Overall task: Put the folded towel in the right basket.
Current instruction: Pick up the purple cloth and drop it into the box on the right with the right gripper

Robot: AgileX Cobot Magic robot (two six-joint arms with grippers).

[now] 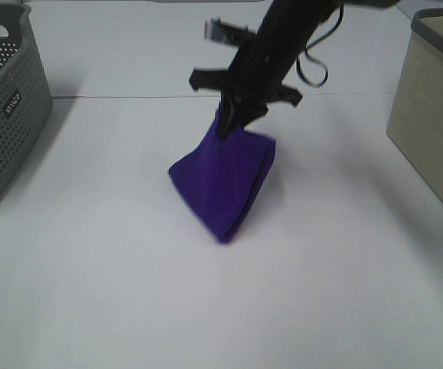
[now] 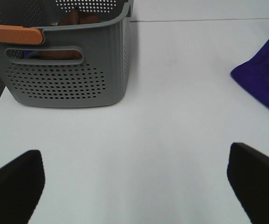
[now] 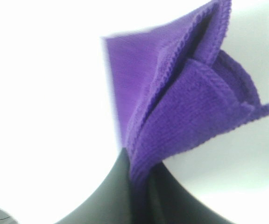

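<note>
Dangling towel [image 1: 225,184], right basket [image 1: 429,115] well apart

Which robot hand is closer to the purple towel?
Right. The right gripper pinches the towel at its top; the left gripper hangs open, apart from it, near the grey basket.

The beige right basket [image 1: 434,115] and the grey left basket [image 1: 10,104] are cut off by the exterior view's edges, the folded towel's [image 1: 225,181] top corner is hidden between the fingers of the motion-blurred right gripper [image 1: 228,127], and the brownish contents [image 2: 76,18] behind the left basket's wall are unidentifiable.
</note>
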